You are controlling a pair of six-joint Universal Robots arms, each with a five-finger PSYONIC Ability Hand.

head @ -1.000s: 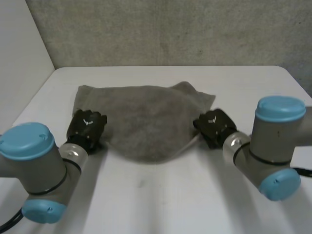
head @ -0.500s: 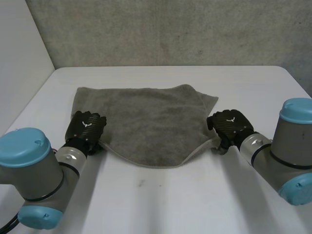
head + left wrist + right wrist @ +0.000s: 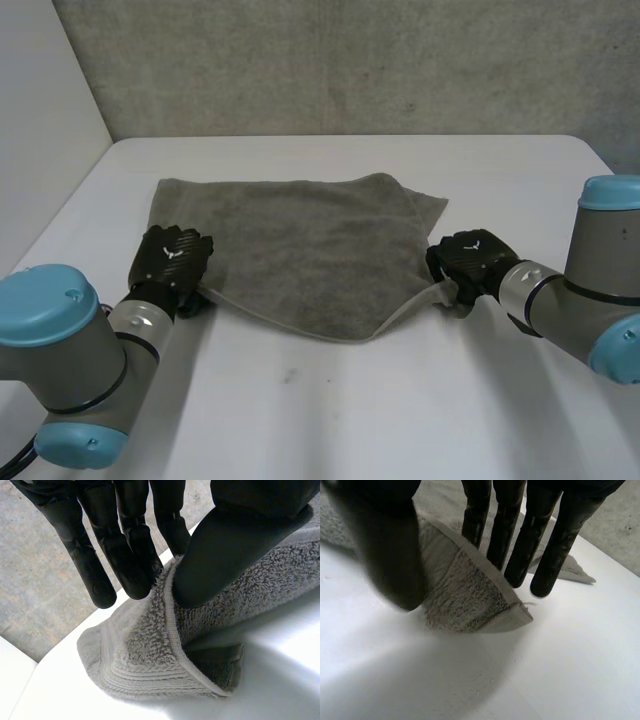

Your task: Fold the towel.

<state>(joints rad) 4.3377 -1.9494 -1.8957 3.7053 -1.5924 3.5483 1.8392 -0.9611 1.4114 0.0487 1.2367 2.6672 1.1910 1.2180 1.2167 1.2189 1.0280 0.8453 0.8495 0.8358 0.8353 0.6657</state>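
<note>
A grey towel [image 3: 300, 250] lies spread across the middle of the white table [image 3: 330, 410], its near edge sagging to a point. My left hand [image 3: 172, 258] is at the towel's near left corner. In the left wrist view the thumb [image 3: 220, 550] presses the towel's hem [image 3: 165, 625] against the fingers [image 3: 125, 555], and that corner is lifted and bunched. My right hand [image 3: 468, 262] is at the near right corner. There the thumb [image 3: 390, 555] and the straight fingers [image 3: 545, 545] stand apart, with the towel's corner [image 3: 470, 605] lying loose between them on the table.
A grey textured wall [image 3: 350, 60] runs behind the table's far edge. A white side wall [image 3: 40, 120] stands by the left edge. Bare white table surface stretches in front of the towel between my two arms.
The right hand moved outward to the right, drawing its corner so the bunched towel spread flatter, and its fingers then came apart. The left hand kept its pinch and shifted slightly back.
</note>
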